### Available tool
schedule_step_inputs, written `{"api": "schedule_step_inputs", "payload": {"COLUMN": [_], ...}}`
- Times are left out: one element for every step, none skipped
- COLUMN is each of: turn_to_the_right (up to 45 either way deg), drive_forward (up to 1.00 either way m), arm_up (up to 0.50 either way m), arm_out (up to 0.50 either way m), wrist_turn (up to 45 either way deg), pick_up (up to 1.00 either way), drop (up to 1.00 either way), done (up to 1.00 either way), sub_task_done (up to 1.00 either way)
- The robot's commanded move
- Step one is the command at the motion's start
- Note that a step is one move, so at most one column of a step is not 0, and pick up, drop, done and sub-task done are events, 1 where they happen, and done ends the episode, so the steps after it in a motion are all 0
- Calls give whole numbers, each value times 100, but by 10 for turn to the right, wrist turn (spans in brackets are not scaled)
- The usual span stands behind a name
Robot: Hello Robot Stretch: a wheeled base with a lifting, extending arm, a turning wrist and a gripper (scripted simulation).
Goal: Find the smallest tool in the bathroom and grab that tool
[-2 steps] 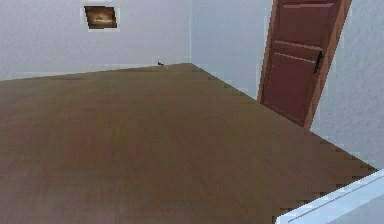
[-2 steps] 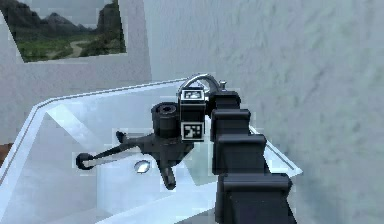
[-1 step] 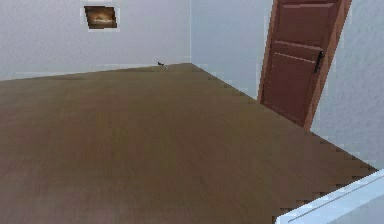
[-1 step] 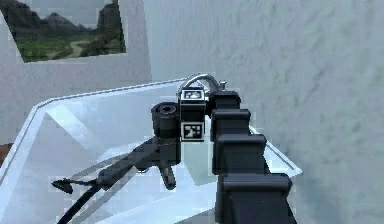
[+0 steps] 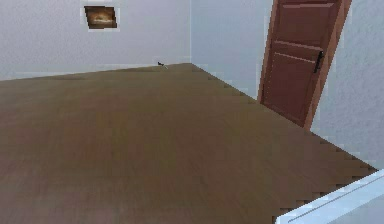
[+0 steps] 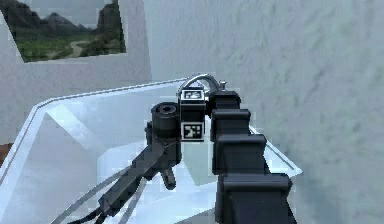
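While forward view has door [image 5: 298, 60] and floor [image 5: 150, 140] | arm side view: gripper [image 6: 130, 187], white tub [image 6: 60, 112] behind | hold: cannot tell

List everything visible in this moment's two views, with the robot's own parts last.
floor: one, brown, across the forward view.
walls: at least two, pale, around the floor.
framed picture: one, orange-brown, on the wall, forward view's upper left.
small thing: one, dark, on the floor at the far corner; too small to name.
door: one, reddish-brown, forward view's right.
landscape picture: one, green and grey, on the wall, arm side view's upper left.
tub: one, white, arm side view's left.
arm: one, dark, rising from the bottom edge.
markers: two, white with black marks, at the arm's end.
gripper: one, dark, seen against the tub; cannot tell whether it holds anything.
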Motion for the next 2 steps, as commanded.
{"api": "schedule_step_inputs", "payload": {"turn_to_the_right": [0,450], "drive_forward": [0,0], "arm_up": [0,0], "arm_out": [-14,0], "wrist_turn": [0,0], "pick_up": [0,0], "drop": [0,0], "done": [0,0], "sub_task_done": [0,0]}}
